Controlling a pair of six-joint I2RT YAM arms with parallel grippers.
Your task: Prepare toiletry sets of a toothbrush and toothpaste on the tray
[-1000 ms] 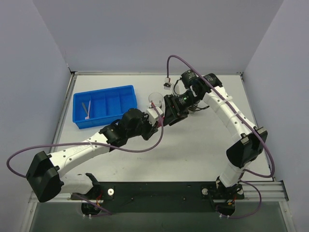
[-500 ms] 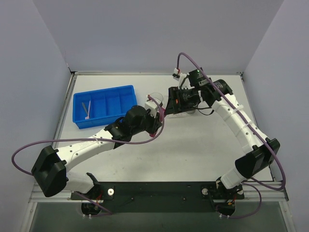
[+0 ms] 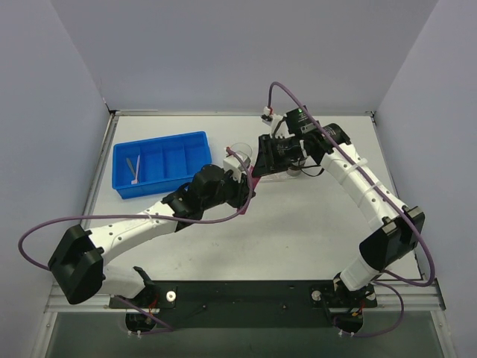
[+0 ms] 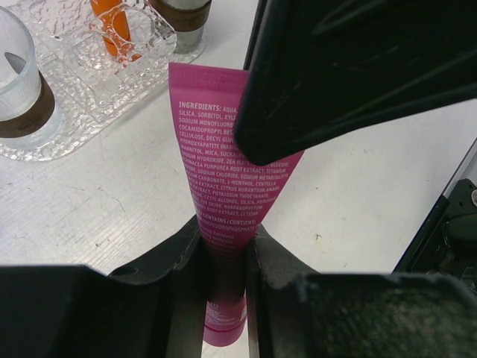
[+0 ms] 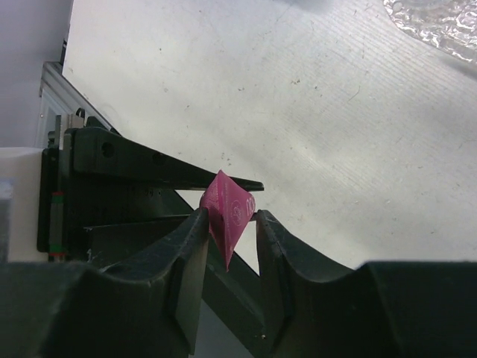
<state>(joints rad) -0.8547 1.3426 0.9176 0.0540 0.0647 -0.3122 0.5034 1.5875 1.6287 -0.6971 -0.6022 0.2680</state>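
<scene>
The pink toothpaste tube [image 4: 223, 171] stands up out of my left gripper [image 4: 223, 237], which is shut on its cap end. My right gripper [image 5: 227, 218] is closing on the tube's crimped end [image 5: 229, 209]. In the top view the two grippers meet at the tube [image 3: 252, 174], just left of the tray. The clear bumpy tray [image 4: 82, 112] holds an orange toothpaste tube [image 4: 112, 19]. A thin whitish toothbrush [image 3: 133, 165] lies in the blue bin [image 3: 179, 142].
Two clear cups with brown bands stand on the tray, one at its left [image 4: 16, 82] and one at its right [image 4: 182, 15]. The right arm [image 3: 350, 175] covers most of the tray from above. The blue bin sits at the far left.
My right gripper has been closing on the crimped end of the tube held by the left gripper. The left gripper has kept its hold and shifted slightly.
</scene>
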